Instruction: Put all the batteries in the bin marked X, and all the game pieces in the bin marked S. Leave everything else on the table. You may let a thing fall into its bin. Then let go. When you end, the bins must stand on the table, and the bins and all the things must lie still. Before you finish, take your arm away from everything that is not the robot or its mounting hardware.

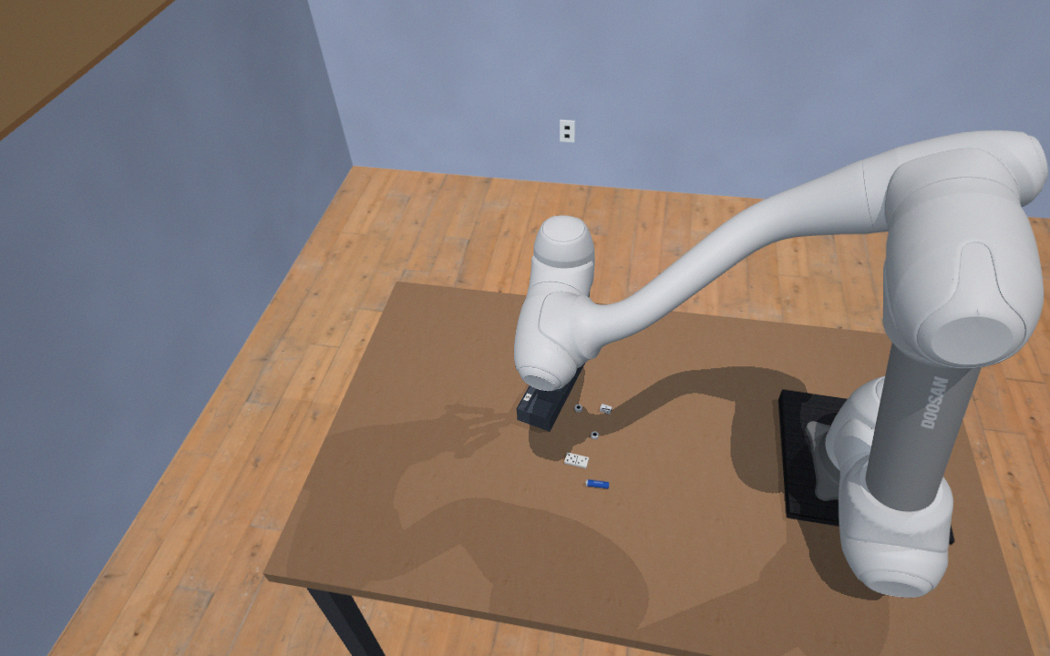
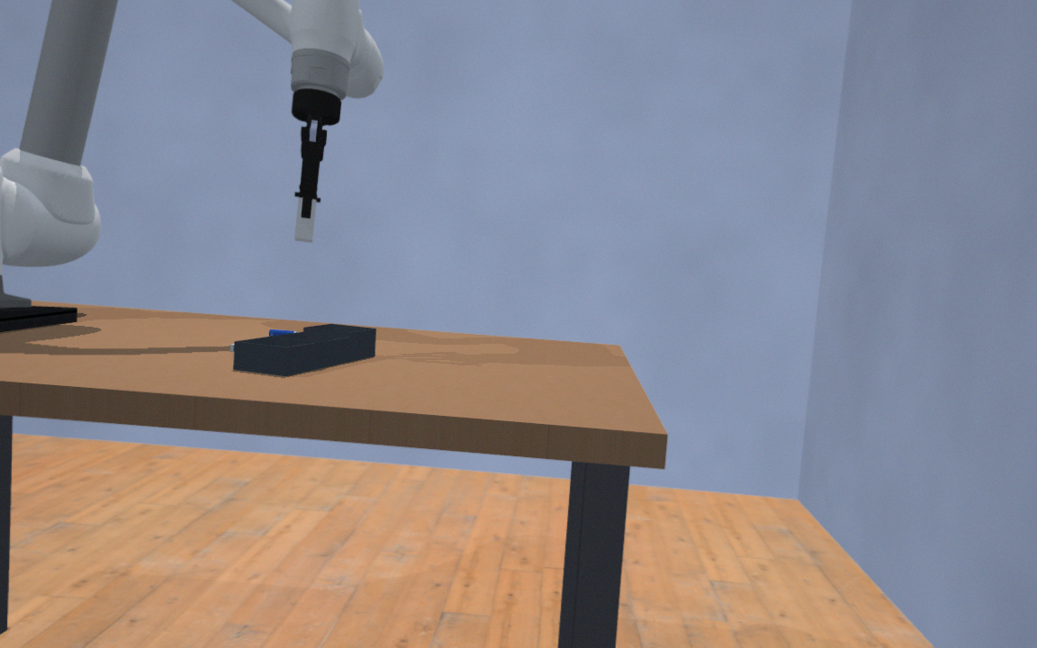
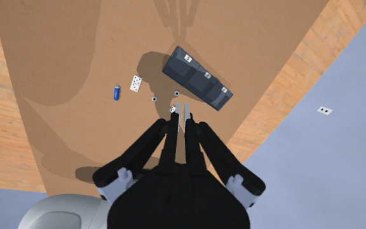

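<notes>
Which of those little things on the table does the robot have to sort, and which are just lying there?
To sort:
- blue battery
- domino
- small white die
- dark row of bins, where they go

Just lying about:
- two small grey ring-shaped parts and

The gripper is shut, high above the table, holding nothing.

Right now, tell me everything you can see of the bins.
The bins form one dark blue-grey block of three open-topped compartments in a row, lying flat on the table, angled to its edges. Each compartment carries a small white label; the letters are too small to read. The material looks like matte plastic. The compartments look empty. Nothing touches the block; a small grey ring lies close beside it. The gripper hangs high above, shut on nothing.
</notes>
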Available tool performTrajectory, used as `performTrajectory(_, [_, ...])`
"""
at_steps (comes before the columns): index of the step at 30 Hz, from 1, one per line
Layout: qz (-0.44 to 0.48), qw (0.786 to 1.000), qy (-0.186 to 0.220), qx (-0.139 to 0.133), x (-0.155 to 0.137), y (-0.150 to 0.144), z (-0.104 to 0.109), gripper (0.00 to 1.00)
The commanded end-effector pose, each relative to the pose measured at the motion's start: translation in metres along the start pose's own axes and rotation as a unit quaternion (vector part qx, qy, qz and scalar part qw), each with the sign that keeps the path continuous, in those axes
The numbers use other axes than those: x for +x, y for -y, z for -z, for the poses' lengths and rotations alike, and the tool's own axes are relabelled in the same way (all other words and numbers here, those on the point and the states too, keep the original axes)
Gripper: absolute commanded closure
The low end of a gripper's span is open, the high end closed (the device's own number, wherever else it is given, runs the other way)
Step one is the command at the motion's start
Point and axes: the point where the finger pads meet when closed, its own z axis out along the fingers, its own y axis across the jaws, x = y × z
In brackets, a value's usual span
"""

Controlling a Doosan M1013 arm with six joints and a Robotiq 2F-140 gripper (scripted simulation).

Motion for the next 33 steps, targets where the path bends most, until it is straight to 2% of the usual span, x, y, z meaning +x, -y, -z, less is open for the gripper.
performTrajectory(1, [-0.019,1.000,-0.004,0.010,-0.009,0.010,0.002,0.95])
performTrajectory(2, [-0.019,1.000,-0.004,0.010,-0.009,0.010,0.002,0.95])
performTrajectory(5, [-0.084,0.995,-0.010,0.045,-0.023,0.030,0.006,0.95])
performTrajectory(6, [-0.084,0.995,-0.010,0.045,-0.027,0.034,0.006,0.95])
performTrajectory(9, [-0.148,0.986,-0.014,0.081,-0.041,0.054,0.011,0.95])
performTrajectory(20, [-0.148,0.986,-0.014,0.081,-0.043,0.059,0.012,0.95])
performTrajectory(27, [-0.312,0.947,0.000,0.082,-0.038,0.011,-0.022,0.95])
performTrajectory(33, [-0.312,0.947,0.000,0.082,-0.033,-0.029,-0.051,0.95])
